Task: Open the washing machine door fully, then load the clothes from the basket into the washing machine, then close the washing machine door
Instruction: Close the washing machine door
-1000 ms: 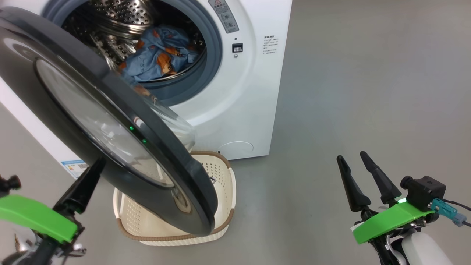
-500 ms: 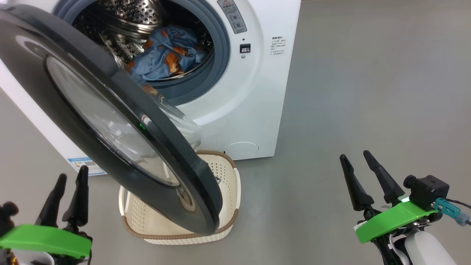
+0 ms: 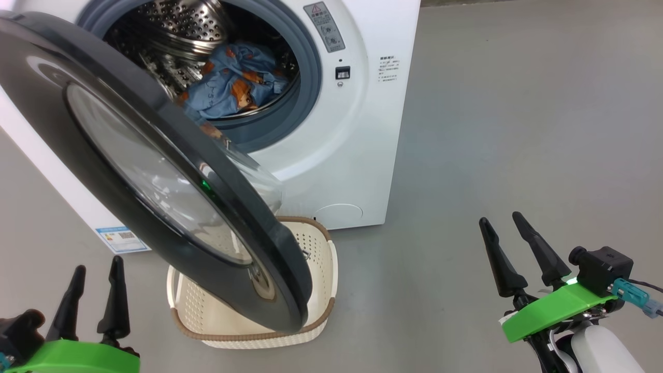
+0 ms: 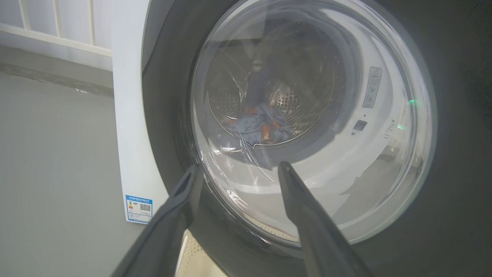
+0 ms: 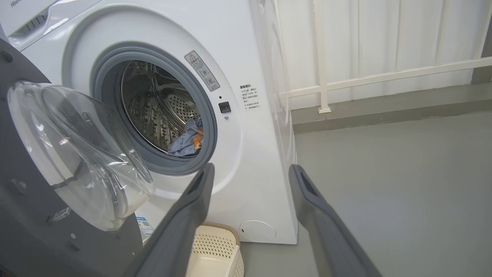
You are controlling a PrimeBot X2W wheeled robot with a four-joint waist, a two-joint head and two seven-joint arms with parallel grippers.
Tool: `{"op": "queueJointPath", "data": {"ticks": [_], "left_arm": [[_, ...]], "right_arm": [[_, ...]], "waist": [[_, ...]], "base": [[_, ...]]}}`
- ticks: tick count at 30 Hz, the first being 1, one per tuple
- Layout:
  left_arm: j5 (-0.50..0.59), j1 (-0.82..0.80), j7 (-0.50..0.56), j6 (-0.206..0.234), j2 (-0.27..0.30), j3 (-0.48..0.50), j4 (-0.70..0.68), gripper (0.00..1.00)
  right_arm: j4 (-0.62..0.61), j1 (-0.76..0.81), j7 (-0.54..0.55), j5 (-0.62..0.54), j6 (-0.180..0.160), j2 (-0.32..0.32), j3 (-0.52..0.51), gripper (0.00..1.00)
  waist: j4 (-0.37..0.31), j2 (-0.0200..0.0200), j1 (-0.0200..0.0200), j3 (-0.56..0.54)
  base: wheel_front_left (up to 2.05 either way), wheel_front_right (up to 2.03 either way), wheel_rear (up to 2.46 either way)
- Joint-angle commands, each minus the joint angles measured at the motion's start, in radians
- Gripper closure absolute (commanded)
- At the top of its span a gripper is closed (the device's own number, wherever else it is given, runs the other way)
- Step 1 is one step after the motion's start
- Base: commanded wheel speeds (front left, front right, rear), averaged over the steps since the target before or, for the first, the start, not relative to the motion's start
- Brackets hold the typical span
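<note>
**Operator:** So, what does the head view give me?

**Spotter:** Your washing machine door point(image 3: 155, 171) hangs open, swung out to the left of the washing machine point(image 3: 357, 129). Its lower edge overlaps the basket point(image 3: 317, 247), which stands on the floor point(image 3: 518, 129) just in front of the machine. The clothes point(image 3: 233, 85), blue with orange-brown figures, lie heaped in the steel drum point(image 3: 176, 20). Your left end effector point(image 3: 98, 264) sits at lower left, fingers spread and holding nothing, apart from the door. Your right end effector point(image 3: 500, 217) sits at lower right, likewise spread and empty, well apart from the machine.

**Operator:** And the left wrist view?

**Spotter:** You're looking along the left end effector point(image 4: 239, 167) at the outer face of the washing machine door point(image 4: 453, 154), with both fingers wide. Through the glass you can make out the clothes point(image 4: 257, 125). A blue label point(image 4: 139, 209) sits at the machine's lower corner, and a bit of the basket point(image 4: 190, 256) shows beside the left finger.

**Operator:** Right wrist view?

**Spotter:** Your right end effector point(image 5: 250, 169) points at the front of the washing machine point(image 5: 253, 154), fingers apart with nothing between them. The door's clear bowl point(image 5: 77, 154) bulges at the left. The clothes point(image 5: 188, 140) lie low in the drum behind the grey gasket point(image 5: 209, 127). The basket point(image 5: 219, 250) stands at the machine's foot.
</note>
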Motion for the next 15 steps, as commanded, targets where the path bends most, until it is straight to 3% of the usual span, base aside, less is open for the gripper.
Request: {"op": "queueJointPath", "data": {"ticks": [1,15], "left_arm": [[0.029,-0.012,-0.013,0.001,0.022,0.047,-0.015,0.00],[0.165,0.030,-0.016,-0.004,-0.060,0.114,-0.054,0.00]], "right_arm": [[-0.026,-0.006,-0.005,0.001,0.002,-0.013,0.020,0.00],[-0.025,0.001,-0.005,0.003,0.002,-0.034,0.024,0.00]], "waist": [[0.000,0.0000,0.0000,-0.003],[0.011,0.0000,0.0000,-0.018]], "base": [[0.00,0.00,0.00],[0.00,0.00,0.00]]}}
